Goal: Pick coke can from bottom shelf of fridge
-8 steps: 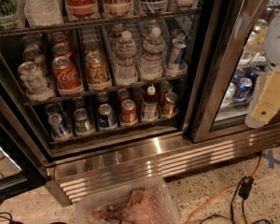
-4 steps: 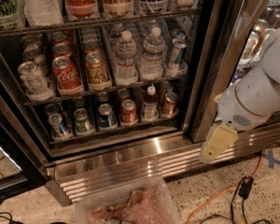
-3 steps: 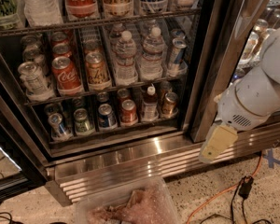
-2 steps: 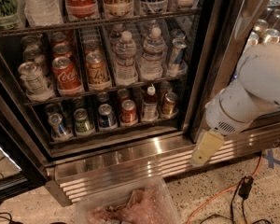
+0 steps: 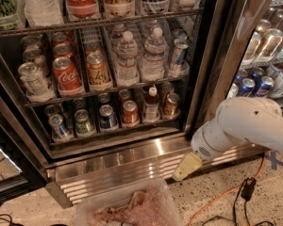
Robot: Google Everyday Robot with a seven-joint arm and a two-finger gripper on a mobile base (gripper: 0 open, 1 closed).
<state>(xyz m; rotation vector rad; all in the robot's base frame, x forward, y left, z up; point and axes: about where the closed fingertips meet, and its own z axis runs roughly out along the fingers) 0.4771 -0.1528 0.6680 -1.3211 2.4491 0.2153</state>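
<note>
The coke can (image 5: 129,113), small and red with a silver lid, stands at the front of the bottom shelf (image 5: 114,132) of the fridge (image 5: 132,160). It sits between a blue can (image 5: 107,117) and a little white-capped bottle (image 5: 151,103). My gripper (image 5: 185,167) hangs on the white arm (image 5: 245,126) outside the fridge. It is low, in front of the steel base grille, to the right of and below the coke can and well apart from it.
A bigger red Coca-Cola can (image 5: 66,75) and water bottles (image 5: 127,55) stand on the rack above. A steel door post (image 5: 212,69) divides off a right compartment with blue cans (image 5: 254,86). A clear plastic bin (image 5: 132,208) and an orange cable (image 5: 217,199) lie on the floor.
My arm has come in from the right edge, moving left and down, so the gripper now hangs in front of the base grille. The cans have not moved.
</note>
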